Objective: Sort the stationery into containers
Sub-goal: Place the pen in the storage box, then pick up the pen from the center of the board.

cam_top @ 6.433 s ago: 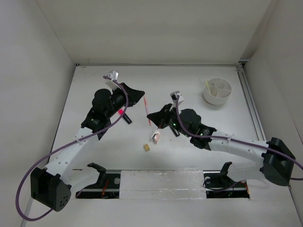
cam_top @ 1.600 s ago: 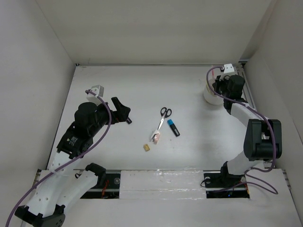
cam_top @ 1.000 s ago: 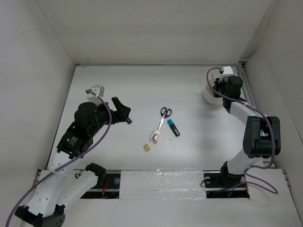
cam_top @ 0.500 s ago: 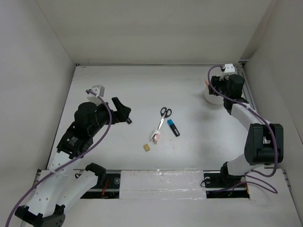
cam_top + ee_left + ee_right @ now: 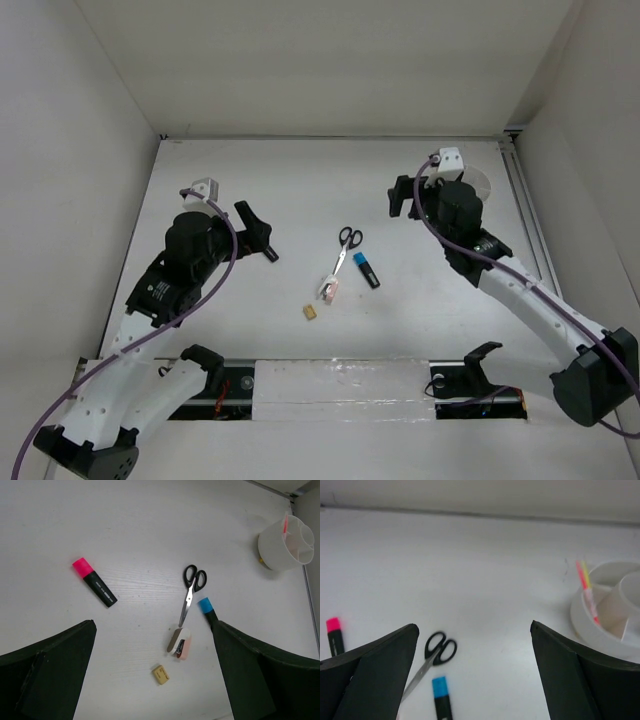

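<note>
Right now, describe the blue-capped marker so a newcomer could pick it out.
Look at the middle of the white table, where the black-handled metal scissors lie. Just right of their blades lies a short black marker with a blue cap. The only other marker, further left, has a pink cap.

A white table [image 5: 300,190] fills the scene, its matte top showing a faint grain in the left wrist view. Plain white panels close it in on three sides: a back wall [image 5: 330,60], a left wall [image 5: 60,200] and a right wall [image 5: 600,150], each meeting the top at a thin dark seam. A pale metal rail [image 5: 527,215] runs along the table's right edge. At the near edge a glossy white strip [image 5: 340,385] lies over a dark slot. The light is soft and even, casting only weak shadows.
</note>
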Motion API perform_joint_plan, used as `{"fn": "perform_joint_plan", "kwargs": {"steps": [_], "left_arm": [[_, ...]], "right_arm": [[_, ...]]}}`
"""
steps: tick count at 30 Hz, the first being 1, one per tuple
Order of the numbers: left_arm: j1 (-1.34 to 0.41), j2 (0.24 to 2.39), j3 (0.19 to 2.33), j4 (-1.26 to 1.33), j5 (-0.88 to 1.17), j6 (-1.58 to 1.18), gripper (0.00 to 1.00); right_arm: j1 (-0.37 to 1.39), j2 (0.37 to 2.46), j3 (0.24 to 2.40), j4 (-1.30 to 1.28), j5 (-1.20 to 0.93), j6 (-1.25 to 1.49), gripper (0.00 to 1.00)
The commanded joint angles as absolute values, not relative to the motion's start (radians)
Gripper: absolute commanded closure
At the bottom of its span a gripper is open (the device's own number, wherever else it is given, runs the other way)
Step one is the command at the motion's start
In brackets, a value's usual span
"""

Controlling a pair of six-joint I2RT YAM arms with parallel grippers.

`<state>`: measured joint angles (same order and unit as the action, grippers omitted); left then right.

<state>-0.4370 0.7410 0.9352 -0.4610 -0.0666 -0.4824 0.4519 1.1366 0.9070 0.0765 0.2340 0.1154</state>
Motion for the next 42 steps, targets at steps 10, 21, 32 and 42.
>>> {"fn": "perform_joint_plan", "kwargs": {"steps": [10, 21, 32, 42], "left_arm": [[-0.439, 0.765, 0.939, -0.472, -0.15, -0.518, 0.0], [-0.439, 0.765, 0.939, -0.491, -0.178, -0.546, 0.0], [-0.439, 0.811, 0.939, -0.495, -0.23, -0.58, 0.0], [-0.388, 1.132, 0.919, -0.479, -0.278, -0.888, 0.0]], "right_arm": [[0.641, 0.974, 0.651, -0.044, 0.222, 0.435, 0.0], [0.805, 1.287, 0.771, -0.203, 0.362, 0.497, 0.0], [0.876, 1.209, 0.795, -0.242, 0.472, 0.532, 0.0], [0.908, 1.072, 0.836, -0.301, 0.431, 0.511, 0.0]]}}
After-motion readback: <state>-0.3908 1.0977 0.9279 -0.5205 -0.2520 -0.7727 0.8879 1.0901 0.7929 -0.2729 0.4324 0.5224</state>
